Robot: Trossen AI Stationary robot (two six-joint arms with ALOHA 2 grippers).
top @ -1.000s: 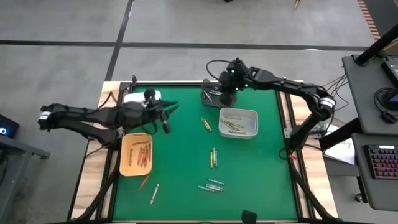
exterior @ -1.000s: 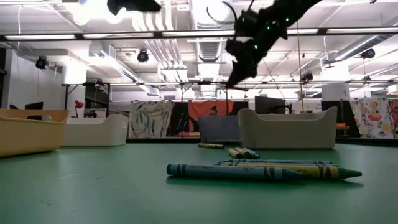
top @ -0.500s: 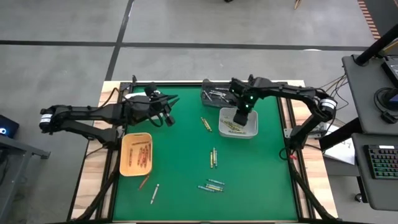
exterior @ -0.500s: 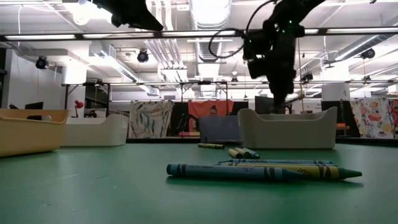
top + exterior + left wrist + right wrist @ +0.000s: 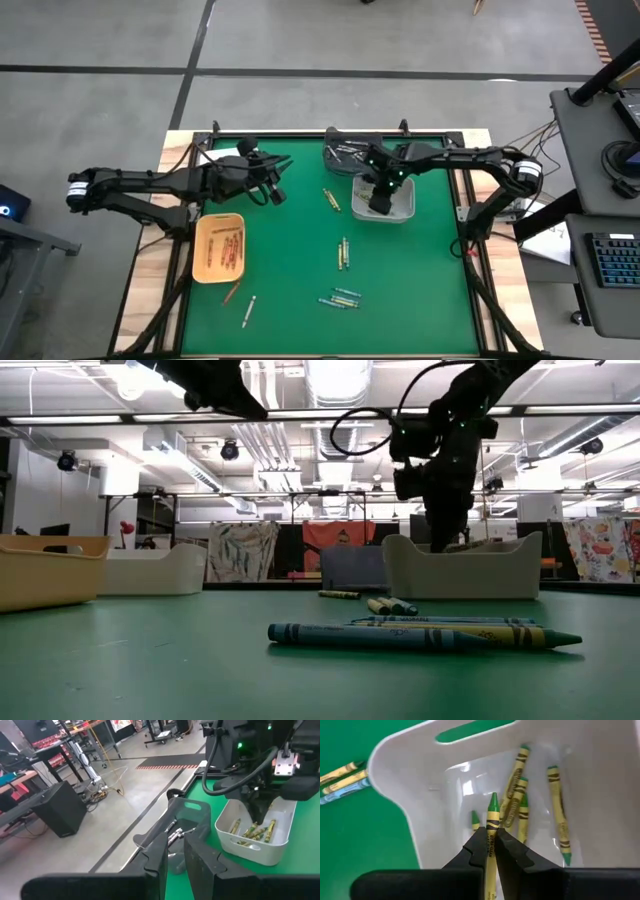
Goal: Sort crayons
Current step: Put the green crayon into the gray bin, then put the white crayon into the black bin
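Observation:
My right gripper (image 5: 491,832) hangs over the white bin (image 5: 405,186), shut on a yellow-green crayon (image 5: 493,807) whose tip points into the bin. Several yellow-green crayons (image 5: 520,800) lie on the bin's floor. More crayons lie flat on the green mat (image 5: 344,252), (image 5: 341,297), (image 5: 330,198), (image 5: 248,310). My left gripper (image 5: 275,190) hovers high over the mat's far left. Its fingers (image 5: 157,855) stand a narrow gap apart, with nothing between them. My right gripper pinches the yellow-green crayon's shaft (image 5: 491,827) between its two fingers, below the pointed tip. The fingers slant steeply down and lie along the crayon. The crayon sticks out past the fingertips, lifted clear above the crayons in the white bin.
A grey bin (image 5: 340,152) stands at the far edge beside the white bin. A tan tray (image 5: 205,262) with reddish crayons sits at the left, and a white tray (image 5: 215,155) at the far left corner. Mat between the loose crayons is bare.
My right gripper has swung from above the grey bin toward the near edge and down into the white bin, tipping from a shallow slant to a steep downward one. My left gripper has drifted a little toward the far edge.

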